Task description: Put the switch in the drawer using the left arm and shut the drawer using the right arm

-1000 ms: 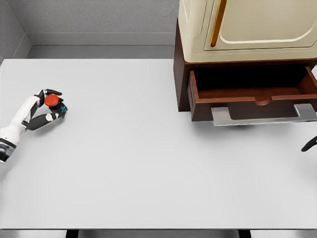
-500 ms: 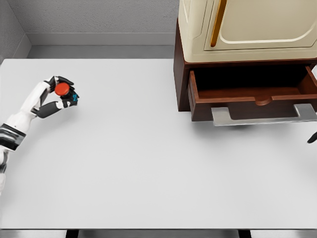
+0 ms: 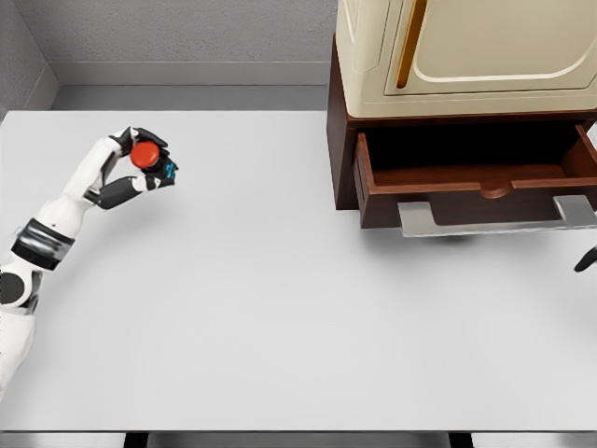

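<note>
Switch [image 3: 145,155]: red round button on a dark body with a spot of blue at its right side, held over the far-left part of the desk, well apart from the cabinet.

Left hand [image 3: 131,168]: closed around the switch, dark fingers [image 3: 118,192] curling under and beside it, thumb side over the top; red cap showing between them.

Left arm [image 3: 56,224]: white with a dark band at the forearm, coming in from the lower-left edge and reaching up and to the right across the desk.

Desk [image 3: 261,308]: pale grey, flat, filling most of the view; grey wall behind it.

Drawer [image 3: 476,182]: pulled out of the brown cabinet base at the upper right, open, dark-brown wood inside, contents not visible from here.

Drawer handle [image 3: 494,217]: grey flat bar across the drawer front, overhanging the desk.

Cabinet [image 3: 466,51]: cream upper body with a panelled door and a slim gold handle [image 3: 409,42], sitting on the brown base that holds the drawer.

Right hand [image 3: 587,259]: only a dark tip at the right edge, below and right of the drawer handle; too little in view to tell whether open or curled.
</note>
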Controlling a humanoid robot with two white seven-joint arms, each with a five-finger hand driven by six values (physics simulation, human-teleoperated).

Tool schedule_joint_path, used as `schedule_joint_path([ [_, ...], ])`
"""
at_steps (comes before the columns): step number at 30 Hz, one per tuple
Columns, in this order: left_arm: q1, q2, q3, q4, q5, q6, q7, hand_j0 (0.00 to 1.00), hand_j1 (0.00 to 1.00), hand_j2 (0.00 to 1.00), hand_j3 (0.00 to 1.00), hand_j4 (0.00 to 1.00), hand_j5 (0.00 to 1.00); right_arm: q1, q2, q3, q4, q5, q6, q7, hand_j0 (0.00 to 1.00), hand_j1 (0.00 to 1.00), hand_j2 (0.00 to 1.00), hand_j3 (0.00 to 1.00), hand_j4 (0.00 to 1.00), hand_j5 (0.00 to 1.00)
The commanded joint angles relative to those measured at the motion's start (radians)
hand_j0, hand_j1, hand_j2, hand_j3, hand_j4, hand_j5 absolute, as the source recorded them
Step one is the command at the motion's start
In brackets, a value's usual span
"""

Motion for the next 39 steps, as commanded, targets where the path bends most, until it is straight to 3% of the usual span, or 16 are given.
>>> schedule_joint_path([
  [1,0.0,-0.019,0.0,-0.011,-0.007,0.001,-0.001,0.4,0.4,0.4,0.4,0.4,0.4,0.0,-0.004,0.007,0.0,-0.007,0.003,0.0,0.58,0.58,0.58,0.58,0.58,0.58],
  [2,-0.009,-0.036,0.0,-0.011,-0.01,0.001,-0.003,0.4,0.4,0.4,0.4,0.4,0.4,-0.003,-0.027,0.02,0.0,-0.007,0.003,0.0,0.58,0.58,0.58,0.58,0.58,0.58],
  [17,-0.037,-0.102,-0.02,-0.076,-0.033,0.001,-0.006,0.4,0.4,0.4,0.4,0.4,0.4,-0.005,-0.02,0.024,0.0,-0.006,0.003,0.0,0.59,0.59,0.59,0.59,0.59,0.59],
  [24,-0.057,-0.179,-0.02,-0.077,-0.121,0.001,-0.006,0.39,0.39,0.39,0.39,0.39,0.39,-0.005,-0.02,0.024,0.0,-0.006,0.003,0.0,0.6,0.6,0.6,0.6,0.6,0.6],
  [39,-0.077,-0.277,-0.032,-0.126,-0.196,0.001,-0.006,0.38,0.38,0.38,0.38,0.38,0.38,-0.003,-0.02,0.024,0.0,-0.006,0.003,0.0,0.6,0.6,0.6,0.6,0.6,0.6],
])
